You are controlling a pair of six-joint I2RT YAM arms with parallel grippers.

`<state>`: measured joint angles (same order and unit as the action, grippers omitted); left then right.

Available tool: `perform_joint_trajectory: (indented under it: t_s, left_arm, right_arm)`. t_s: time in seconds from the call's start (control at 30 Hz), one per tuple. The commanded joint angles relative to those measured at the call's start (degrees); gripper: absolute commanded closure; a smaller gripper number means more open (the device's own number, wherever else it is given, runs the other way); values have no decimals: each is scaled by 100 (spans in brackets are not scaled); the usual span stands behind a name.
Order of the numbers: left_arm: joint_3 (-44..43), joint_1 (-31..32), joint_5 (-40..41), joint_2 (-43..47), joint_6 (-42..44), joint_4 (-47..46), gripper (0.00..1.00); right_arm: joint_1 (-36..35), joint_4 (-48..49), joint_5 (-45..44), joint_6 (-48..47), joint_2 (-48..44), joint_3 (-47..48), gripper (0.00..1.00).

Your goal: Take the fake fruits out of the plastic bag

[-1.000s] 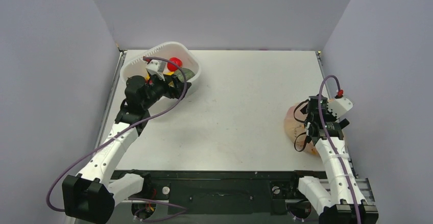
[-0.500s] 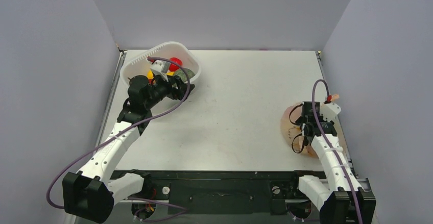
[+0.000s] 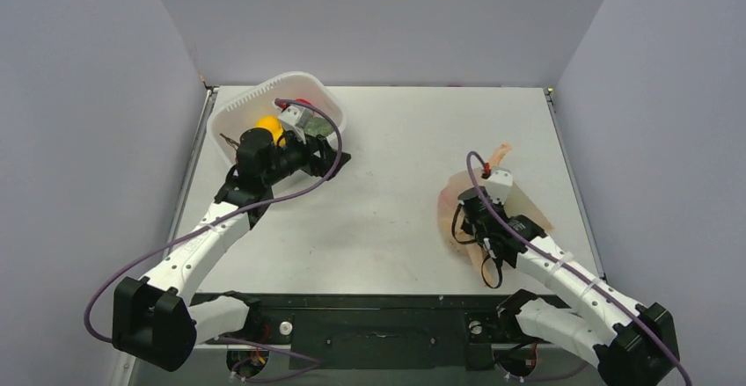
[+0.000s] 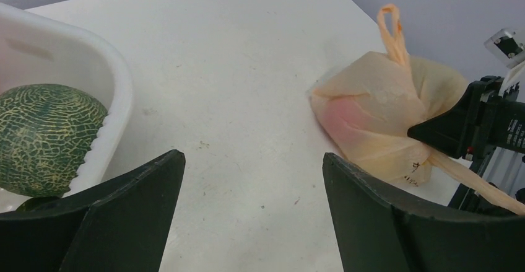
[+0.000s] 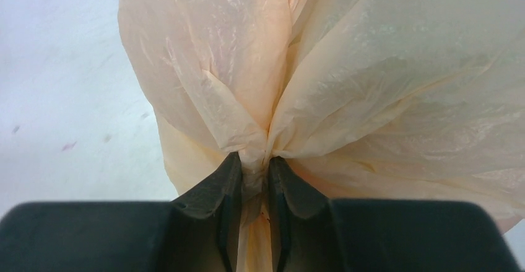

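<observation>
White table (image 3: 396,140) between grey walls (image 3: 88,140). On its right side lies the plastic bag (image 3: 452,200), thin, crinkled, translucent peach, a pink blush showing through. Its long axis runs near to far, one loop handle (image 3: 500,151) pointing far. The right tool (image 5: 254,166) is clamped on a gathered fold; the left tool (image 4: 251,157) gapes apart.

Basket (image 3: 290,76) at the table's (image 3: 413,140) far left corner, melon (image 4: 43,132) and fruit (image 3: 266,127) inside it, left gripper (image 4: 252,157) just beside its near right rim, bag (image 4: 377,111) on the table's right half, well apart from the basket, right gripper (image 5: 254,160) at the bag's near side, pinching its gathered neck.
</observation>
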<state>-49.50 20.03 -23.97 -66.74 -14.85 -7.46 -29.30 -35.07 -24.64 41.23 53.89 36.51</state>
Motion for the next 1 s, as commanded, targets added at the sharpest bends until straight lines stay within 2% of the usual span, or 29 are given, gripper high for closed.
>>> perform_joint_trajectory:
  t_s: [0.0,0.23,0.33,0.47,0.53,0.67,0.8,0.9,0.97]
  left_arm:
    - [-301,177,-204,-77,4,-318,20]
    - [-387,532,-234,-299,110,-161,20]
    - [-445,765,-251,-368,219,-59,20]
    - [-550,1122,-252,-500,479,210,20]
    - [-609,1341,-227,-588,655,398,20]
    - [-763,1743,-185,-768,1029,836,19]
    - [-854,1980,-194,-925,1156,1092,19]
    - [-904,2185,-130,-1095,1282,1250,20]
    - [-926,2339,-160,-1211,1407,1351,20]
  right_arm:
    - [-1262,398,118,112,118,112,91]
    - [-3175,526,-86,561,553,637,89]
    - [-3485,682,165,596,665,717,83]
    - [-3744,762,252,539,614,825,54]
    - [-3768,640,63,498,467,871,44]
    - [-3776,470,-522,540,-343,531,38]
    - [-3770,233,-1182,995,-1609,-1,37]
    - [-3705,241,-1396,1223,-2637,-413,36]
    - [-3602,314,-1279,1219,-2997,-610,34]
